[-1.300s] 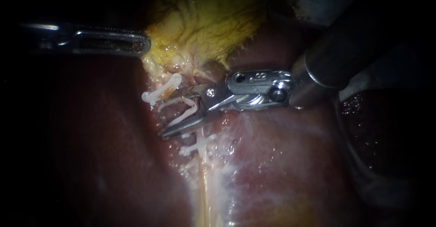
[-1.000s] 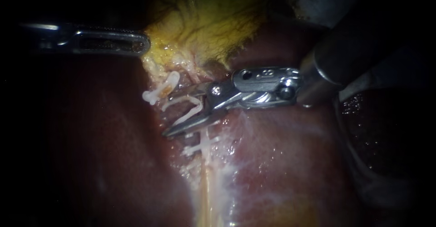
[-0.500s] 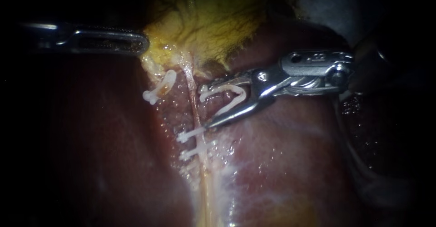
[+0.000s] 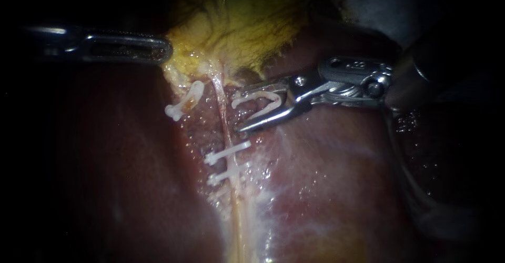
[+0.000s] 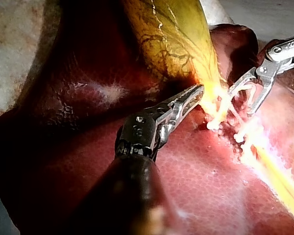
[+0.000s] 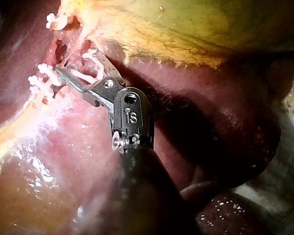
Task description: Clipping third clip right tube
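Note:
A thin pale tube [image 4: 223,115], the right one, runs down from the yellow gallbladder [image 4: 242,26] over the liver. Two white clips [image 4: 227,152] cross it low down. A third white clip [image 4: 181,102] sits further left, under the gallbladder's edge. My right instrument [image 4: 243,110] stands just right of the tube, its jaws wide apart and holding an open white clip [image 4: 263,101] between them. The tube is not inside that clip. My left instrument [image 4: 160,50] has its jaws shut on the gallbladder's edge [image 5: 206,90].
Dark red liver [image 4: 326,179] fills the field below and on both sides. A pale band of tissue [image 4: 239,226] continues the tube downward. The right instrument's dark shaft [image 6: 137,196] lies over the liver.
My right instrument pulled back to the right off the tube with the open clip still in its jaws, then rose a little. The left instrument has not moved.

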Robot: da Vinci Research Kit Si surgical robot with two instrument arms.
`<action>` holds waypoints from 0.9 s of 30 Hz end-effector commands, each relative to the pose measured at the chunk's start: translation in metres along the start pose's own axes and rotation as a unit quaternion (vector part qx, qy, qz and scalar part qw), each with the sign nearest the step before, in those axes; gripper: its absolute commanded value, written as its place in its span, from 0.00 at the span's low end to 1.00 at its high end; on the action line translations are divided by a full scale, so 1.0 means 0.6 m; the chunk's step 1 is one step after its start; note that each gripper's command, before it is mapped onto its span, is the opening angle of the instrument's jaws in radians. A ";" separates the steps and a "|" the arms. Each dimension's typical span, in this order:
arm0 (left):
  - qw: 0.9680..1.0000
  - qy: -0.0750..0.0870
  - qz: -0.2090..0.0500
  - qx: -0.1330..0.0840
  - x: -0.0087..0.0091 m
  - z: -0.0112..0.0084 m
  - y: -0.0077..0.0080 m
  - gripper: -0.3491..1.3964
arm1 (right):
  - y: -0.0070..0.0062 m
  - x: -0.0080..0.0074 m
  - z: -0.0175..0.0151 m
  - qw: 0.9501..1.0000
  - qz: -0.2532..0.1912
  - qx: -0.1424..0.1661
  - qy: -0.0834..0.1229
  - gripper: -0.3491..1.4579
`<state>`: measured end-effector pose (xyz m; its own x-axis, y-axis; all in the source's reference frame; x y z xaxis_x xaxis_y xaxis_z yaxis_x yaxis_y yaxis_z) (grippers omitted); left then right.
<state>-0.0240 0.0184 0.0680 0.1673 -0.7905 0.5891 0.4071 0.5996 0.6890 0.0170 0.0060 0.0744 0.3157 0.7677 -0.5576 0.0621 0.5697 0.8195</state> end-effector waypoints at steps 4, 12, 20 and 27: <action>1.000 0.000 0.000 0.000 0.0001 0.0001 0.0000 0.00 | 0.0005 0.0000 0.0017 0.998 0.036 0.035 0.027 0.48; 1.000 0.000 0.000 0.000 0.0001 0.0001 0.0000 0.00 | 0.0004 -0.0006 0.0053 0.989 0.073 0.113 0.068 0.49; 1.000 0.000 0.000 0.000 0.0001 0.0001 0.0000 0.00 | -0.0022 0.0004 0.0073 0.983 0.087 0.140 0.083 0.48; 1.000 0.000 0.000 0.000 0.0001 0.0001 0.0000 0.00 | -0.0034 0.0025 0.0081 0.982 0.092 0.136 0.090 0.45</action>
<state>-0.0241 0.0184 0.0680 0.1670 -0.7904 0.5894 0.4072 0.5997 0.6888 0.0220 0.0048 0.0724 0.1731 0.9047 -0.3894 0.2769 0.3347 0.9007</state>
